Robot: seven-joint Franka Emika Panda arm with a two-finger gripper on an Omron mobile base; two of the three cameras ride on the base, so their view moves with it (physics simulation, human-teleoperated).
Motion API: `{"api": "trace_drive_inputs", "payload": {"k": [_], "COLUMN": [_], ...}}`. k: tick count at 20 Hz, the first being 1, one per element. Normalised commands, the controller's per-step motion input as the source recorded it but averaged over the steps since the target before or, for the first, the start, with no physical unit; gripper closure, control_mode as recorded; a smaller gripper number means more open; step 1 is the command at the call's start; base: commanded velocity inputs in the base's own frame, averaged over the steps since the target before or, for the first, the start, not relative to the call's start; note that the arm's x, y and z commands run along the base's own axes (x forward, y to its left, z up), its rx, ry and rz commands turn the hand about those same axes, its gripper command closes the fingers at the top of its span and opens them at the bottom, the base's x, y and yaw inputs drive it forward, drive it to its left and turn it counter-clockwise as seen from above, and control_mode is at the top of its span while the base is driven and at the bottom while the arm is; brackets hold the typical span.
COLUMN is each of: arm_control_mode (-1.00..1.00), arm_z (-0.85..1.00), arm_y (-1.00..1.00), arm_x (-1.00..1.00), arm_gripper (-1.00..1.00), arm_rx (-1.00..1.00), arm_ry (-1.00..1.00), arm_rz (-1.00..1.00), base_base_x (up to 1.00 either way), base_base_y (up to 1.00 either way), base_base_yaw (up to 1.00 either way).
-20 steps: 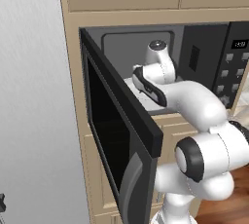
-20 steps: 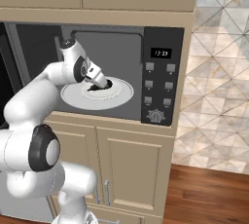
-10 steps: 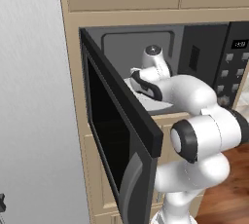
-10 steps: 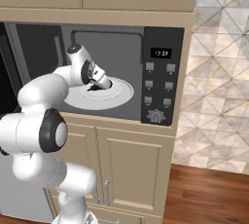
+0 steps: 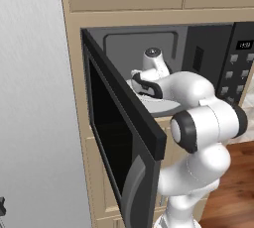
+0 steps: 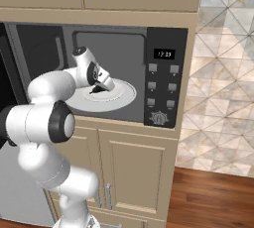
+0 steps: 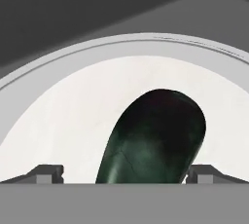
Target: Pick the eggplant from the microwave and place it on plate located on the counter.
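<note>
Eggplant (image 7: 154, 138), small dark tapering vegetable, near centre of white round turntable plate (image 7: 73, 116); my gripper (image 7: 119, 174) spread wide, straddling it for pickup, not yet clenched.

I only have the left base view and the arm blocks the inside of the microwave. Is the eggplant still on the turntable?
Observer: Yes. The hand view shows the eggplant lying on the white turntable plate.
Operator: Where is the end effector?
Observer: Its tips sit either side of the eggplant, end effector open.
Operator: Any display I'm missing?
Observer: The right base view shows the microwave control panel with a lit display.
</note>
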Motion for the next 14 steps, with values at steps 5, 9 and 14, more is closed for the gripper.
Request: {"api": "trace_drive_inputs", "payload": {"k": [5,9,14], "arm_control_mode": [-1.00,-1.00,-1.00], "arm_z": [-0.18,-0.13,0.00], "arm_y": [0.00,0.00,0.00], "arm_x": [0.04,0.03,0.00], "arm_gripper": [-1.00,-1.00,1.00], "arm_rx": [0.00,0.00,0.00], "arm_ry": [0.00,0.00,0.00], "arm_rz": [-0.02,-0.01,0.00], "base_base_x": [0.00,0.00,0.00], "base_base_y": [0.00,0.00,0.00], "base_base_yaw": [0.00,0.00,0.00]}}
